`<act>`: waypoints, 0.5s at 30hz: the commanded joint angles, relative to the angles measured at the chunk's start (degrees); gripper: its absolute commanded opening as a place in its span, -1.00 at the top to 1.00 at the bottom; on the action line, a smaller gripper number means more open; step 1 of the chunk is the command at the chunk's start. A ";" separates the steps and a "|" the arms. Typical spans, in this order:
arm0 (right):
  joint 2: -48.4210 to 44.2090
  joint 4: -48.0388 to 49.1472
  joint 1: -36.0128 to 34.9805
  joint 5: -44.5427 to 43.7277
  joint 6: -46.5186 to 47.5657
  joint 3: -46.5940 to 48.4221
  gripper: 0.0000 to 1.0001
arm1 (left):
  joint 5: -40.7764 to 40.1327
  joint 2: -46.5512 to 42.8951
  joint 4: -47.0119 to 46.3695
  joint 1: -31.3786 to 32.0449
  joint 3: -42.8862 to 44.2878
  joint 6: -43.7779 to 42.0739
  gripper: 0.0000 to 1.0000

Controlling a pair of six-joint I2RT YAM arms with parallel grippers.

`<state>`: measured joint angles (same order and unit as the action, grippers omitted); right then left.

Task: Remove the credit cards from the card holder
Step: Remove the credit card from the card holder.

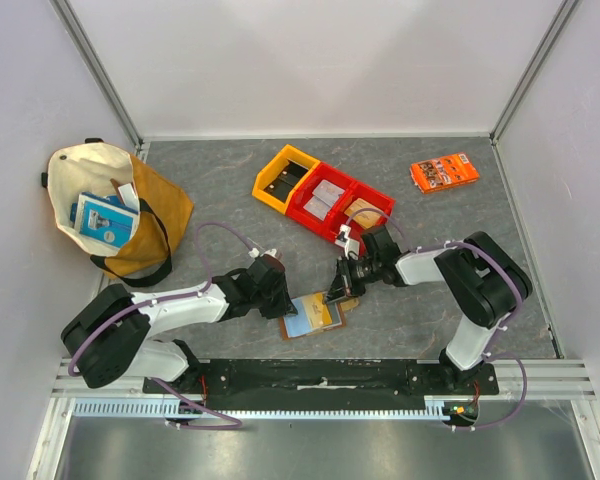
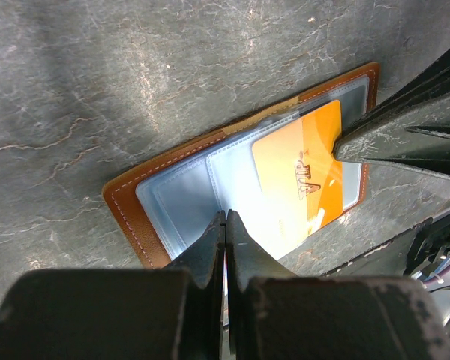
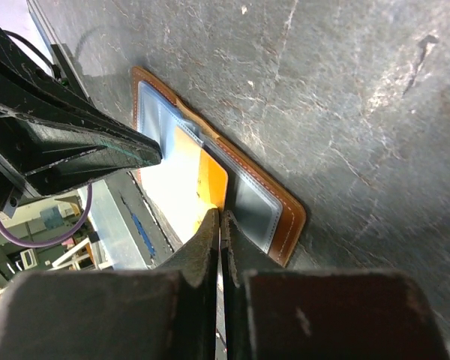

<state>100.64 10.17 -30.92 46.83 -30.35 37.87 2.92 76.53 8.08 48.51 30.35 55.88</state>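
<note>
Left claw (image 2: 226,219) closed at card holder (image 2: 124,207) edge

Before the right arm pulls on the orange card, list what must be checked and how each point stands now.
1. The card holder lies open and flat on the table: ok.
2. The left gripper is shut, with its tips on the holder's clear sleeves to pin it: ok.
3. The right gripper is shut, with its tips at the edge of the orange card: ok.
4. The card is actually pinched between the right fingers: cannot tell.
5. The card is free of its sleeve: cannot tell, glare hides its lower end.
6. The two grippers are apart from each other: ok.
</note>
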 commanded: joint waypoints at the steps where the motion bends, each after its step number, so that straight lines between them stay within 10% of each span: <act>1: -1.41 -1.82 0.68 -0.78 1.87 0.36 0.82 | -2.39 1.43 4.67 -0.08 -0.47 -1.21 0.96; 7: 0.96 -1.56 0.59 1.16 2.31 2.21 0.42 | -2.13 1.43 4.32 -0.08 -0.38 -1.30 0.97; 15: 3.68 -2.53 -0.37 0.72 3.01 3.70 0.39 | -1.86 1.43 3.61 0.00 -0.55 -1.30 0.96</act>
<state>102.15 9.15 -30.57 49.36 -29.63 39.94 2.94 76.53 8.08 48.51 30.37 55.88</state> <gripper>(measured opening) 0.303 0.023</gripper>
